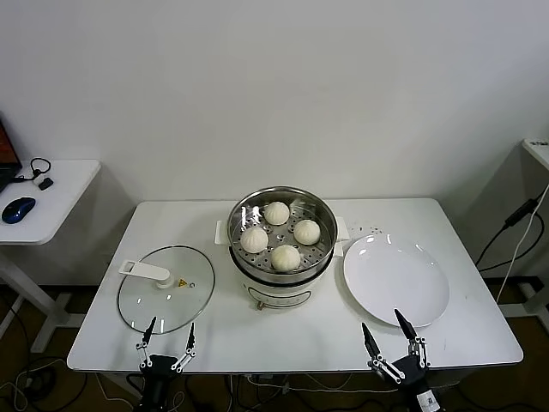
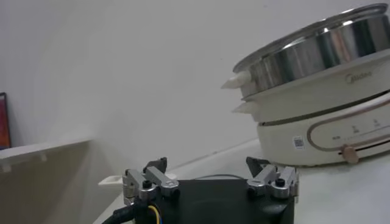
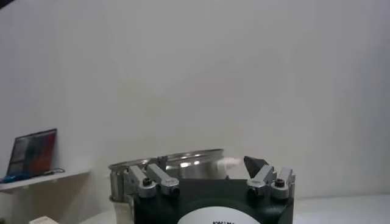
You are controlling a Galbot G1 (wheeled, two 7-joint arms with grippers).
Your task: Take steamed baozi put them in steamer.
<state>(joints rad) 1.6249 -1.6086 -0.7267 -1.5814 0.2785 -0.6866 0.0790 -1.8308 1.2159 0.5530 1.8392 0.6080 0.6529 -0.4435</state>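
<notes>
Baozi, four in all, lay inside the steamer (image 1: 280, 236), which stood at the middle of the tabletop (image 1: 223, 335) towards its far edge. In the head view one steamed baozi (image 1: 276, 213) was at the far side of the perforated tray, one (image 1: 254, 240) at the left, one (image 1: 306, 232) at the right and one (image 1: 286, 257) at the near side, each apart from the others. The wrist views showed only the outside of the steamer (image 2: 317, 103), its steel wall and white base, and none of the buns.

A glass lid (image 1: 165, 287) lay flat towards the near-left corner, and a white plate (image 1: 396, 279) lay towards the right edge, just beside the steamer.

The left gripper (image 1: 168, 336) hung at the near edge, just in front of the lid, with its fingers (image 1: 190, 335) spread wide and holding nothing. The right gripper (image 1: 386, 330) hung at the near edge towards the near-right corner, close to the plate, its fingers (image 1: 370, 340) also wide apart and bare. The right wrist view showed the steamer rim (image 3: 167, 161) behind its own gripper.
</notes>
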